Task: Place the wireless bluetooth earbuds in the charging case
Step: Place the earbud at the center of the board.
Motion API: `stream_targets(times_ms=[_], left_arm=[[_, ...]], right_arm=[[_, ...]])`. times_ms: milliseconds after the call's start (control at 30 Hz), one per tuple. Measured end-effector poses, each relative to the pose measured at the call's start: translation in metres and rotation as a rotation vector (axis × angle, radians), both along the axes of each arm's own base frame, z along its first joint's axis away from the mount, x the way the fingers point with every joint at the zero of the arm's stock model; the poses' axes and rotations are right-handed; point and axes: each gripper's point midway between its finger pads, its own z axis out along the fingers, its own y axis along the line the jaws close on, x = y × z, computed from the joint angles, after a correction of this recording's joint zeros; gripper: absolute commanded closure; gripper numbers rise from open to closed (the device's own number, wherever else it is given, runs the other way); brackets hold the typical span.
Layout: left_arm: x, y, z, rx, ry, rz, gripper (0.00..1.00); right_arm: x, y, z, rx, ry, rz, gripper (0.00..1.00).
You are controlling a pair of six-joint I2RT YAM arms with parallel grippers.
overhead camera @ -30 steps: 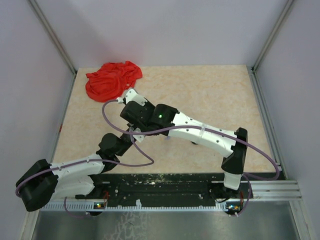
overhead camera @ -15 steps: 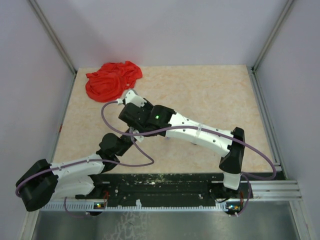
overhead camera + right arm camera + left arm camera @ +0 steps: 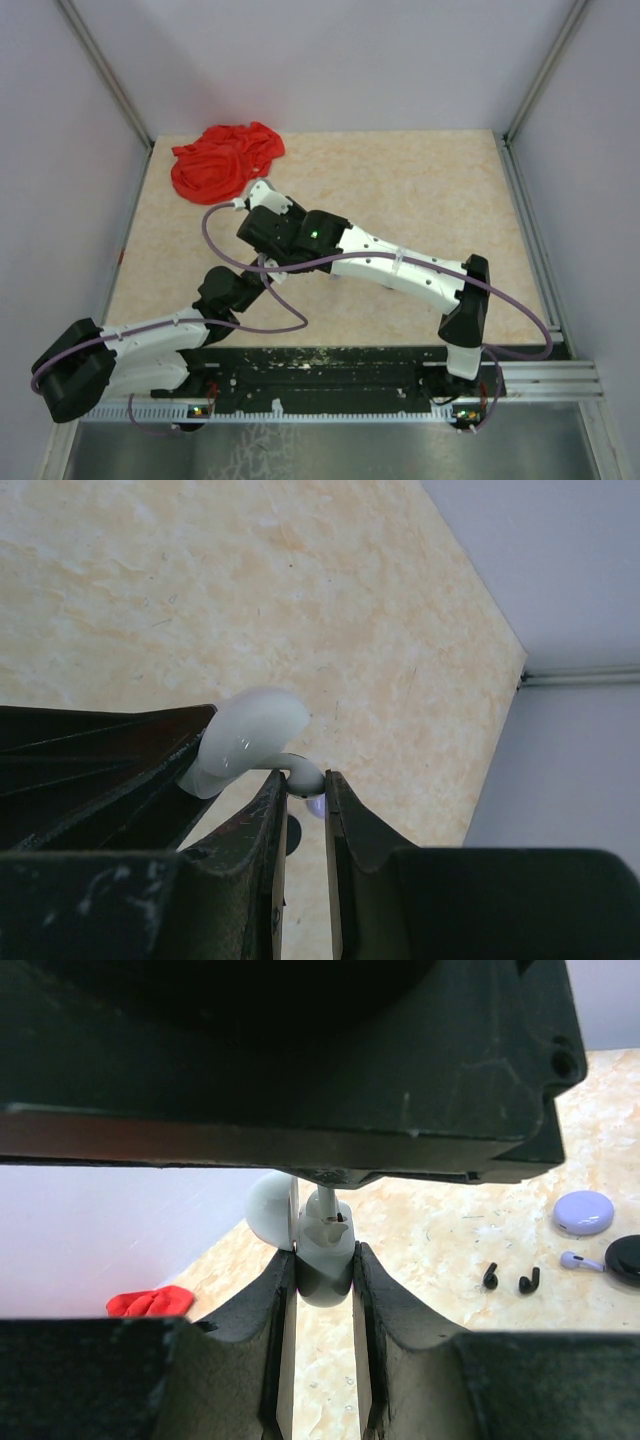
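Broadly, the job looks barely begun, with the first bud only now going in. Farthest left lies a crumpled red cloth [image 3: 150,1302], at the far left corner of the beige marbled table [image 3: 420,180] and well apart from the work.

At centre, the left gripper [image 3: 324,1260] is clamped on a small white round charging case [image 3: 325,1278], held upright with its domed white lid [image 3: 270,1208] swung open to the left. Directly above it the right gripper [image 3: 304,783] pinches a tiny white plastic earbud [image 3: 327,1222], whose lower end is touching or just entering the case's top. Whether it is seated I cannot tell.

Further right, loose on the table, lie two tiny black earbuds [image 3: 490,1276] side by side, then a lavender earbud [image 3: 578,1259]. A lavender puck-shaped case [image 3: 585,1212], apparently closed, sits behind it, and a black round case [image 3: 625,1258] is cut off by the frame's edge. By my reading those three buds are left to do. A second white one is not in view.

From above, the two crossed arms cover the meeting point itself, so alignment can be judged only from the wrist views. The open lid sits just beside the bud's path and could be nudged.
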Motion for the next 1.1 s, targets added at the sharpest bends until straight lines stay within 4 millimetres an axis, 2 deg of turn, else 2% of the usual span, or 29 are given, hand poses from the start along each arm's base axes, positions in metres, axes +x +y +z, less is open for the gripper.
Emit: stream_targets(times_ms=[1100], left_arm=[[0.0024,0.0022,-0.0037,-0.030,0.036,0.016,1.00]], right_arm=[[-0.0063,0.0081,-0.0058,0.021,0.057,0.047,0.91]])
